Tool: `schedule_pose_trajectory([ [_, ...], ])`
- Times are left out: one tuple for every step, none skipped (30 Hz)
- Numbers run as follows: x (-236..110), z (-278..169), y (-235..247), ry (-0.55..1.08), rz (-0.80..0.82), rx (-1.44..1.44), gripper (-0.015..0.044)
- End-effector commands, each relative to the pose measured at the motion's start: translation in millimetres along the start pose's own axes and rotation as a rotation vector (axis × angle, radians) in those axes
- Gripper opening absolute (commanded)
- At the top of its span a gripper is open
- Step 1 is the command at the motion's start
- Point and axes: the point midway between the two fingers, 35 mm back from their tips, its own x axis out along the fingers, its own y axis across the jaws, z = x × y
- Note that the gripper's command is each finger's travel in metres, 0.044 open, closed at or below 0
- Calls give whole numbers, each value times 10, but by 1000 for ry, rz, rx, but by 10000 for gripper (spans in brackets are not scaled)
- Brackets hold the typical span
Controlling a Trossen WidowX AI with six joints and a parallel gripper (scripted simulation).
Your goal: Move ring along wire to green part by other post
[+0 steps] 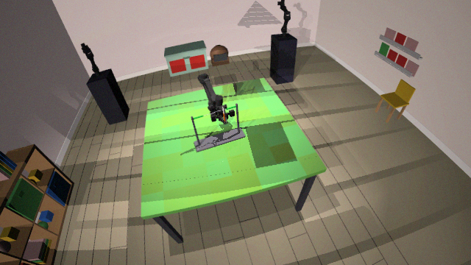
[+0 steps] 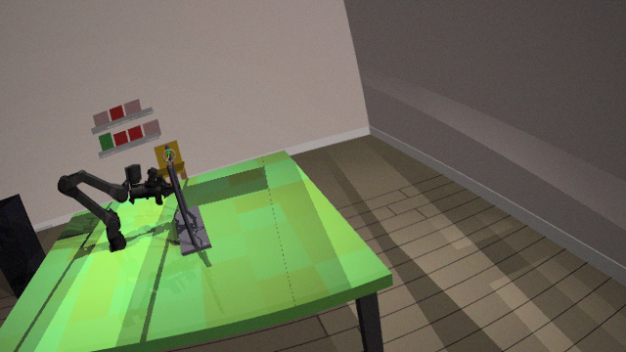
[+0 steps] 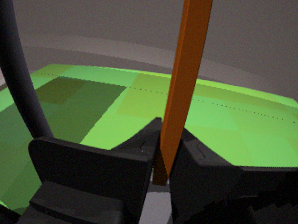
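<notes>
The gripper (image 3: 161, 163) is clamped on the orange handle (image 3: 186, 63), positioned near the right post (image 1: 238, 117) above the grey base (image 1: 235, 137).

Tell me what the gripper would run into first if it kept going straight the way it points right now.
Hard to say, but probably neither post. The gripper, shut on the orange handle, points between the two posts, towards the front of the table, in the top view, and a dark post shows left in the wrist view. Depth is unclear, but it would probably pass beside it.

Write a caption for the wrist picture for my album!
The pincer squeezes the orange handle above the green table.
</notes>
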Motion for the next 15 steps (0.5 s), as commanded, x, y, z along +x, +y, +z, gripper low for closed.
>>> schedule_pose_trajectory([
  [-17,-11,19,-3,30,-22,-150],
  [-17,-11,25,-3,34,-25,-150],
  [-18,-12,31,-3,39,-28,-150],
  [-18,-12,37,-3,43,-30,-150],
  [-19,-13,45,-3,46,-32,-150],
  [-19,-13,52,-3,48,-34,-150],
  [-20,-13,60,-3,51,-36,-150],
  [-20,-14,68,-3,53,-37,-150],
  [-21,-14,76,-3,55,-39,-150],
  [-21,-14,85,-3,57,-39,-150],
  [-22,-15,94,-3,58,-40,-150],
  [-22,-15,103,-4,60,-41,-150],
  [-23,-16,113,-4,61,-42,-150],
  [-23,-16,122,-4,62,-42,-150],
  [-24,-17,131,-4,63,-43,-150],
])
